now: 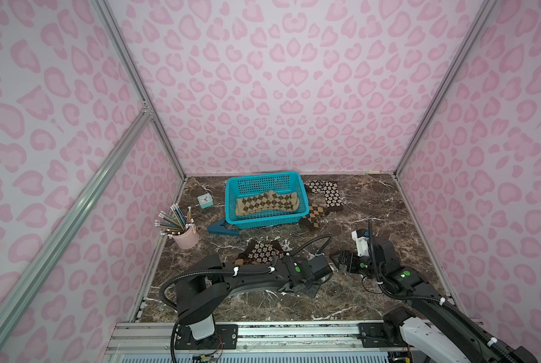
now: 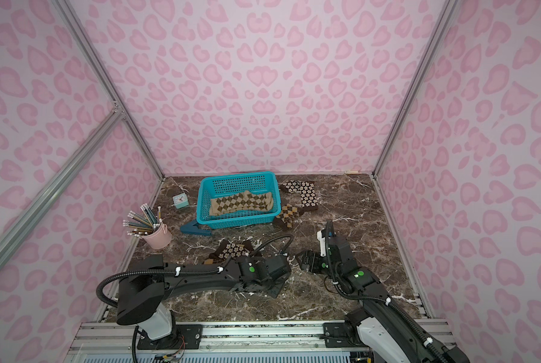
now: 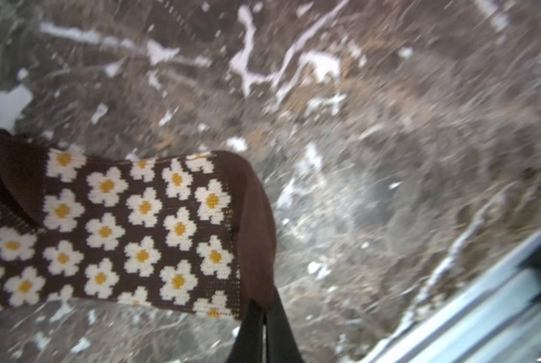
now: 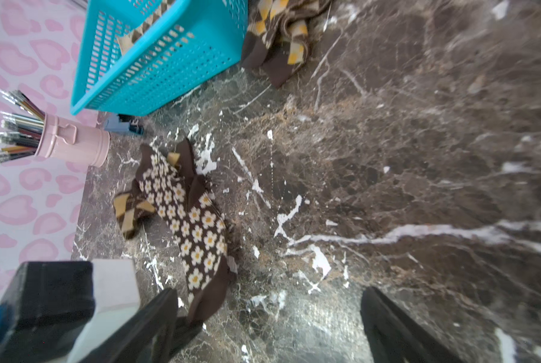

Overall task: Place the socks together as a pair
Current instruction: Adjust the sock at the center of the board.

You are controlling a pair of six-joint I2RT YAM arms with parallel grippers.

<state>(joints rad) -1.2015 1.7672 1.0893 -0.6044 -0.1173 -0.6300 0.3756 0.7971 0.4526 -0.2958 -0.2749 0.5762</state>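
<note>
A dark brown sock with cream flowers (image 3: 143, 232) lies on the marble table, partly under my left arm in both top views (image 1: 261, 251) (image 2: 233, 250). My left gripper (image 3: 264, 309) is shut on its plain brown end. A brown-orange argyle sock (image 4: 131, 213) peeks out from under it. A second flowered sock (image 1: 328, 193) and another brown-orange argyle sock (image 1: 314, 215) lie right of the basket. A tan-olive argyle sock (image 1: 266, 202) lies inside the basket. My right gripper (image 4: 269, 292) is open, holds nothing, and hovers just right of the left gripper (image 1: 336, 259).
The teal basket (image 1: 231, 201) stands at the back middle. A pink cup of pencils (image 1: 185, 237), a small clock (image 1: 205, 200) and a dark blue stapler (image 1: 222, 229) sit at the left. Pink walls close three sides; a metal rail (image 1: 262, 333) runs along the front.
</note>
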